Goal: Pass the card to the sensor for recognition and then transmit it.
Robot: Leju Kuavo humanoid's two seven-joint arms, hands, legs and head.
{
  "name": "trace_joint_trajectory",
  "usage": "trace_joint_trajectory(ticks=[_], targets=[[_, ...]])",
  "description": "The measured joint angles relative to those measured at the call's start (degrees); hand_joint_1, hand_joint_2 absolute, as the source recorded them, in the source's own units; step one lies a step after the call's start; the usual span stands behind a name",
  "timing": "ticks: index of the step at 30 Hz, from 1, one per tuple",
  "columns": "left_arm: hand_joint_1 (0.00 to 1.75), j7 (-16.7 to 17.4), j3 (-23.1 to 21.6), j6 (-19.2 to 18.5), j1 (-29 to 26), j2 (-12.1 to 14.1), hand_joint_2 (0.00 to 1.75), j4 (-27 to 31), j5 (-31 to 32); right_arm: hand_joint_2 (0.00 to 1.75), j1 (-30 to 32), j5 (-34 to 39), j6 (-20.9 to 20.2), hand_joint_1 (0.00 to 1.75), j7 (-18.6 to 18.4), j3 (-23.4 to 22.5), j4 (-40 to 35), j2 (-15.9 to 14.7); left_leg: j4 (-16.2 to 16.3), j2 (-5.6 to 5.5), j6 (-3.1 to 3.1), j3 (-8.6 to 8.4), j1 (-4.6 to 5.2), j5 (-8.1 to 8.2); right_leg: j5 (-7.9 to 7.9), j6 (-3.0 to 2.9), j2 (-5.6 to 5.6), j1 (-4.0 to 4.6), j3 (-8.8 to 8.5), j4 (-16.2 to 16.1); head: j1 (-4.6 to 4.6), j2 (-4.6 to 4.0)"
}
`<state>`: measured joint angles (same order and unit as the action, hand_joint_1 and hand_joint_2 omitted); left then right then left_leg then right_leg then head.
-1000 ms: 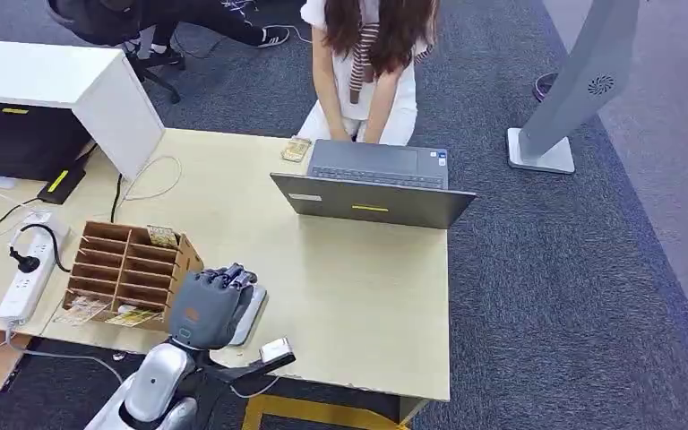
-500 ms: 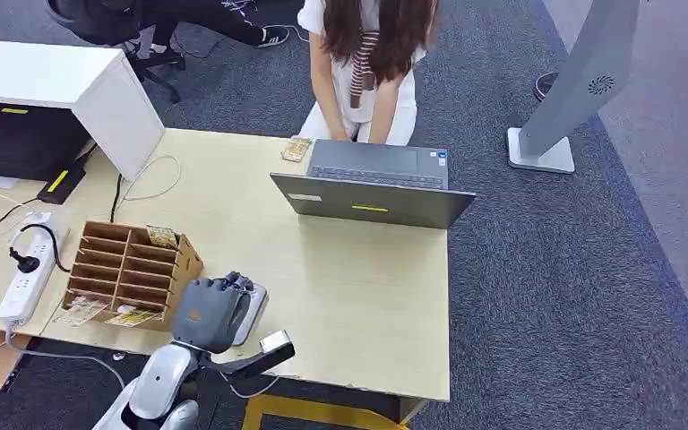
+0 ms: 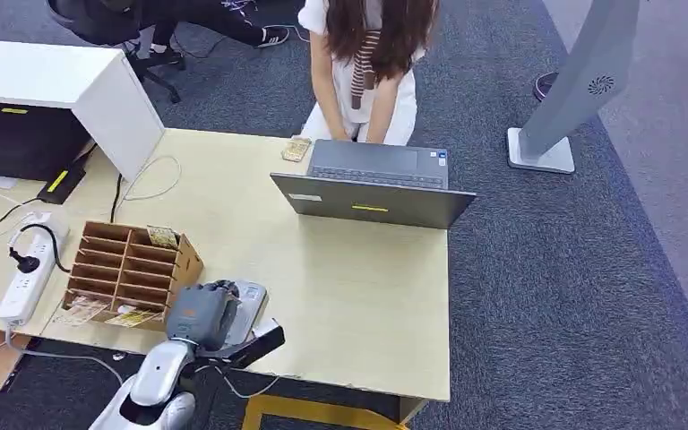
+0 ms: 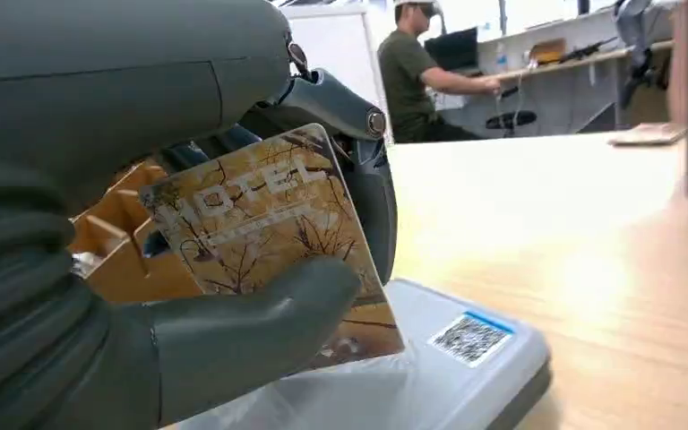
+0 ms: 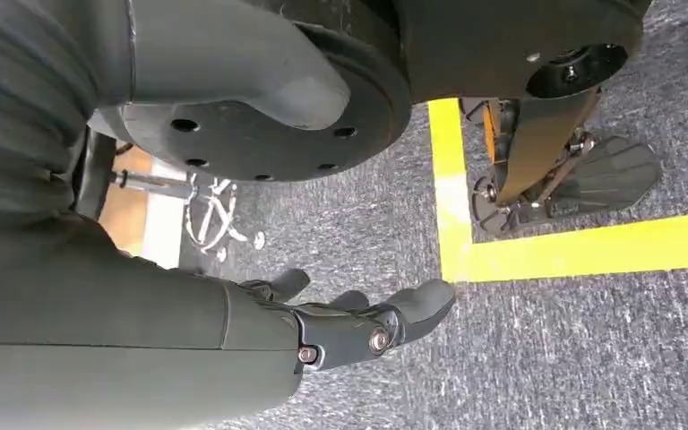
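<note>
One card (image 4: pixel 273 246) in play, pinched between my left hand's (image 3: pixel 201 313) thumb and fingers (image 4: pixel 372 193), printed face toward the wrist camera. Over the last second I've pulled that hand back toward the near table (image 3: pixel 358 296) edge and lowered it, so more of the grey sensor (image 3: pixel 249 305) now shows past the knuckles in the head view. In the wrist view the card's lower edge sits on or just above the sensor's top; can't tell if it's actually touching. My read: this is the recognition step, card presented to the reader, no sign yet of whether it registered.

Right hand (image 5: pixel 358 322) hangs by the floor, fingers loosely apart, holding nothing.

Wooden rack (image 3: pixel 125 264) sits just beside the sensor on its left, more cards lying at its foot. Person (image 3: pixel 372 63) sits at the far side behind the laptop (image 3: pixel 372 184); I judge that's where the handover goes, across the table, well apart from where the card is now. That leg isn't started.
</note>
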<state>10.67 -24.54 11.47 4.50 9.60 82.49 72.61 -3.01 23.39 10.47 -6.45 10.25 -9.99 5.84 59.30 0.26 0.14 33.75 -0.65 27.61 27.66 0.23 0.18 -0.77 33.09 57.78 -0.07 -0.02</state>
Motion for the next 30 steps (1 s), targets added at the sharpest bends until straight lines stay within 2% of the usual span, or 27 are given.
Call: trace_joint_trajectory(ticks=[3,15,22,30], targets=[[1.75,1.86,1.94,-0.87,0.12,-0.11,1.75,-2.91,-0.72,1.75,-0.04,-0.57,0.37,0.00,-0.72,-0.11,0.00,0.00,0.00,-0.01,0.00,0.00,0.00,0.00,0.00,0.00,0.00,0.00,0.00,0.00,0.00,0.02],[1.75,2.16,2.80,-1.16,0.85,-0.22,1.75,-4.32,-1.18,1.75,-0.02,-0.59,0.87,0.00,-1.16,-0.13,0.00,0.00,0.00,-0.01,0.00,-0.05,0.00,-0.01,0.00,0.00,-0.02,0.00,-0.06,0.01,0.00,0.02],[1.75,0.50,2.91,4.11,3.00,-0.48,1.75,-4.46,-0.59,1.75,-0.02,-1.55,0.70,0.00,-1.11,-0.13,0.00,0.00,0.00,-0.06,-0.01,-0.06,0.00,-0.02,-0.01,0.00,-0.06,0.00,-0.08,0.01,0.00,0.02],[1.75,0.13,2.93,4.33,4.73,-0.50,1.75,-4.46,-0.35,1.75,-0.01,-1.53,0.63,0.00,-1.11,-0.13,0.00,0.00,0.00,-0.04,-0.01,-0.06,0.00,-0.01,0.00,0.00,-0.05,0.00,-0.08,0.01,0.00,0.02]])
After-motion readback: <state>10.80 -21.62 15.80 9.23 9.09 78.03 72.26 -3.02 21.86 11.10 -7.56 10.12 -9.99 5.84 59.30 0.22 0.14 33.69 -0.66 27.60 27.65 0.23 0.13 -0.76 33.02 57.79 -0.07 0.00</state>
